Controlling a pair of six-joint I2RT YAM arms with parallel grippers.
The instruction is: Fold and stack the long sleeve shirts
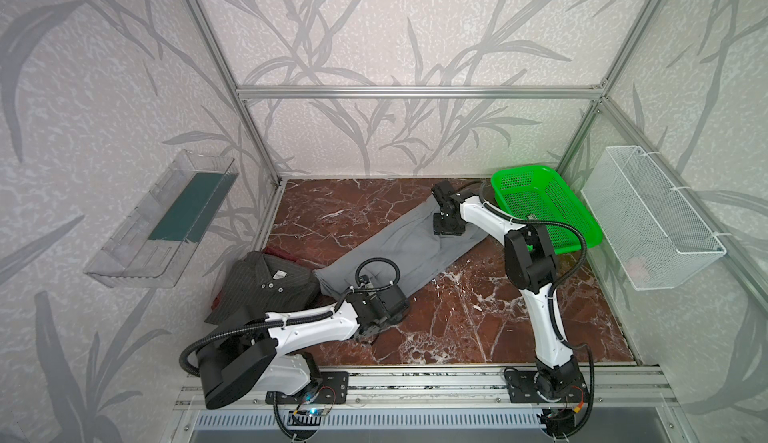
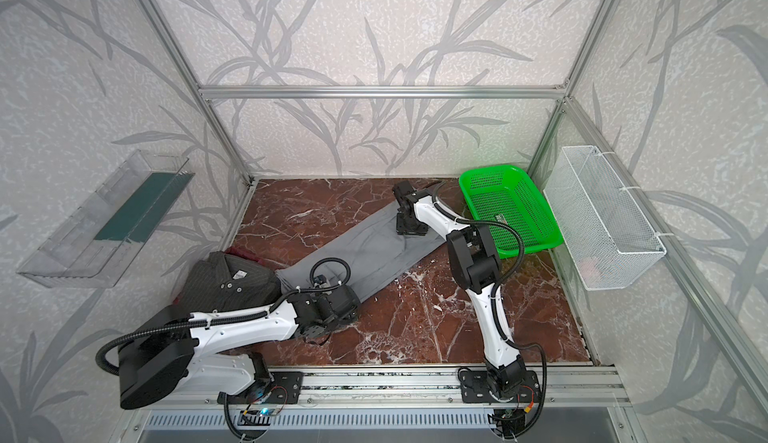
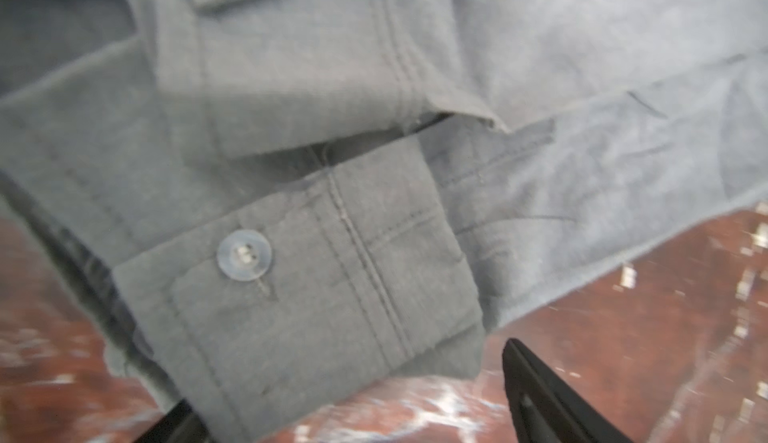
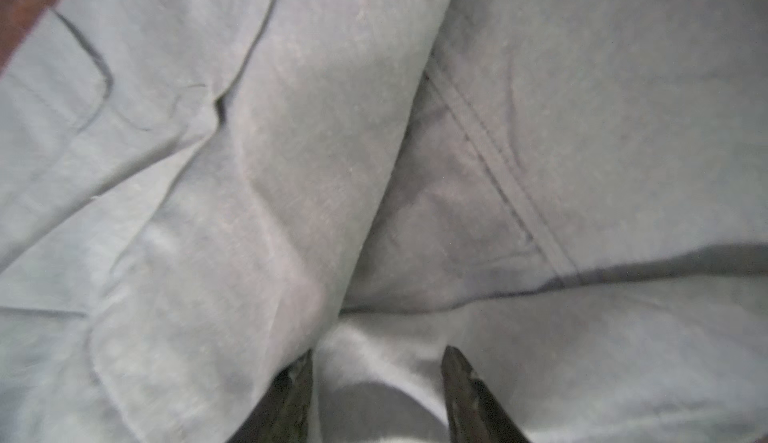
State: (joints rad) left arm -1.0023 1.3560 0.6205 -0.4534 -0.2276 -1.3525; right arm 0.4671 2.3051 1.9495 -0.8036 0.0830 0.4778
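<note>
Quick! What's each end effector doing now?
Left end effector: open, cuff between its jaws.
Right end effector: on the grey shirt, grip cannot be told.

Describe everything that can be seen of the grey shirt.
The grey shirt is mid-grey cloth, folded into a long band lying flat and slantwise on the marble table. On its near end, next to the pinstriped shirt, lies a cuff closed with one pale button. The left gripper's fingers stand open around that cuff; at the far end, by the green basket, a fold rises between the right gripper's fingers.
</note>
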